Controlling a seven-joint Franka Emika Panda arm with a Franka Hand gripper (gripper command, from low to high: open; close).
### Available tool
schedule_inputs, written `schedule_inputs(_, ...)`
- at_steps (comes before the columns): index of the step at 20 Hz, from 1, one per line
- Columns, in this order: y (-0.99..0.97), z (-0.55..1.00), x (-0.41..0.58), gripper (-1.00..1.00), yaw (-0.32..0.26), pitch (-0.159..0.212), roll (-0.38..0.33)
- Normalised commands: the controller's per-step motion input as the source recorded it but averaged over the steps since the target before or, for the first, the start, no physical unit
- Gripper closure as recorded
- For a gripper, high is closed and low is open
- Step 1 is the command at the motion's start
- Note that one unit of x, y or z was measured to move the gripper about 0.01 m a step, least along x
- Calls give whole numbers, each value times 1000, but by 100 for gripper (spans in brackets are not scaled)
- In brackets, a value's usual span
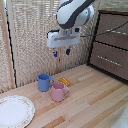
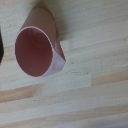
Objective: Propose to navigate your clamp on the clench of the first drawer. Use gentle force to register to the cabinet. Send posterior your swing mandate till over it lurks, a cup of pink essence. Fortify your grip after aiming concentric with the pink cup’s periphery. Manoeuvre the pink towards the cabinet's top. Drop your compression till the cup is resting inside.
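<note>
Well below the spread fingers (image 1: 62, 51), the pink cup (image 1: 59, 92) stands untouched.

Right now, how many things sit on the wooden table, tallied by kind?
Mugs: 2, the pink cup and the blue mug
Plates: 1, the white plate
Small yellow items: 1, the yellow object behind the pink cup
Total: 4

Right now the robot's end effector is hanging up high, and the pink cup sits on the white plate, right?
Not quite. The end effector does hang up high, but the pink cup sits on the wooden table, beside the white plate, not on it. The exterior view shows this.
</note>
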Motion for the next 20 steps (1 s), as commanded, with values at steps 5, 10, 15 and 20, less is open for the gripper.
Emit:
schedule_inputs(5,-130,509,0,-100,32,-27,-174)
schedule_inputs(10,-358,213,9,-100,24,-69,-301)
schedule_inputs(15,-287,78,-33,-100,28,-22,-354)
schedule_inputs(20,-270,0,-82,-100,26,0,-375)
